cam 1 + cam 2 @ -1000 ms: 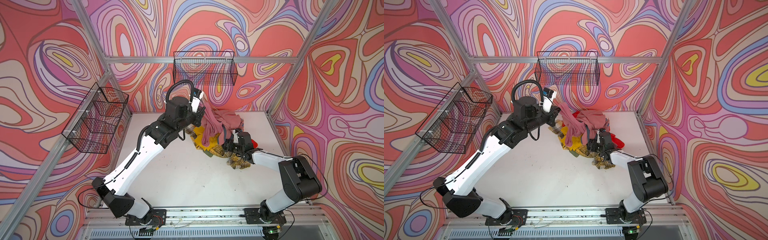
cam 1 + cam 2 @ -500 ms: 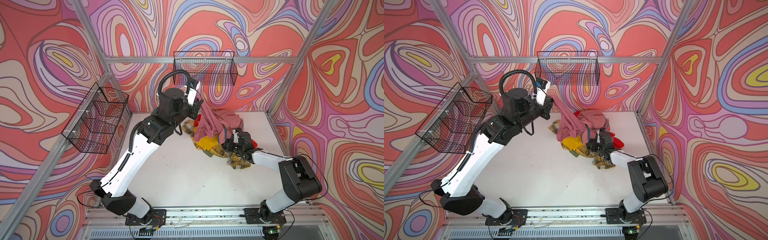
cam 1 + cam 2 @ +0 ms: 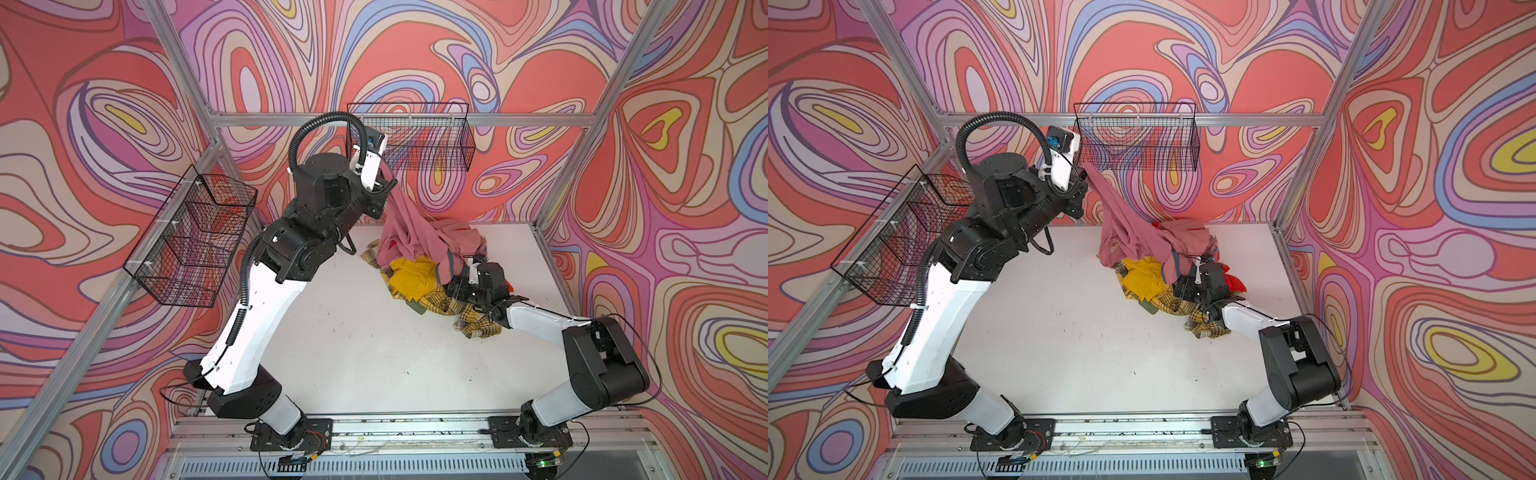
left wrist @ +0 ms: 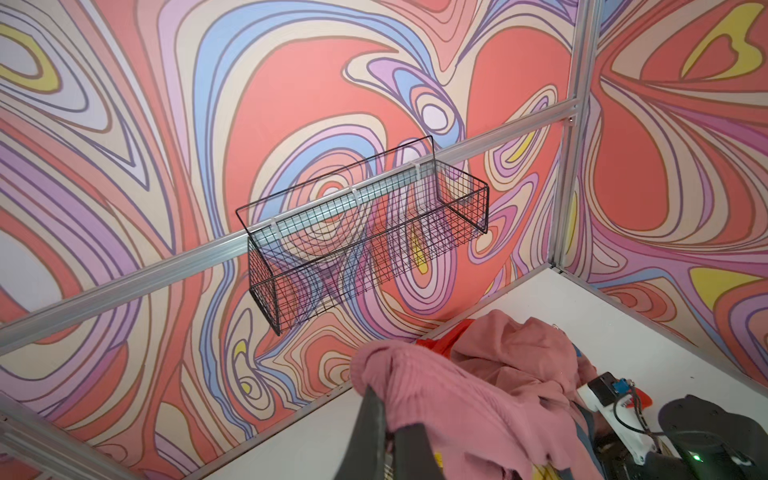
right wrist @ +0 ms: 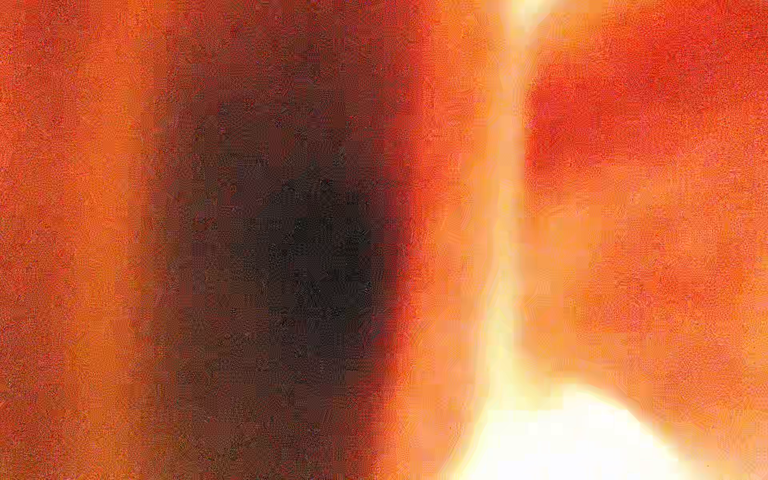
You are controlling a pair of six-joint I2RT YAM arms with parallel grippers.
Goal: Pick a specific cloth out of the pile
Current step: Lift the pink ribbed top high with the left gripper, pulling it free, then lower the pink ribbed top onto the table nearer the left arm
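- On the left wall, a wire basket [image 3: 195,241], well apart from both arms.
- Raised near the far-wall basket [image 3: 409,141], the left claw [image 3: 386,190] is pressed together on the cloth [image 3: 399,220]. The dusty-pink length slants down right, with its lower end on the pile [image 3: 415,278].
- The pile sits far right on the worktop [image 3: 353,340]: mustard, plaid and red pieces.
- The right claw [image 3: 459,286] is nosed into the pile under a banded pink garment [image 3: 446,266]. Its fingers are covered, so I cannot tell whether it is spread. Its wrist view shows only an orange blur.
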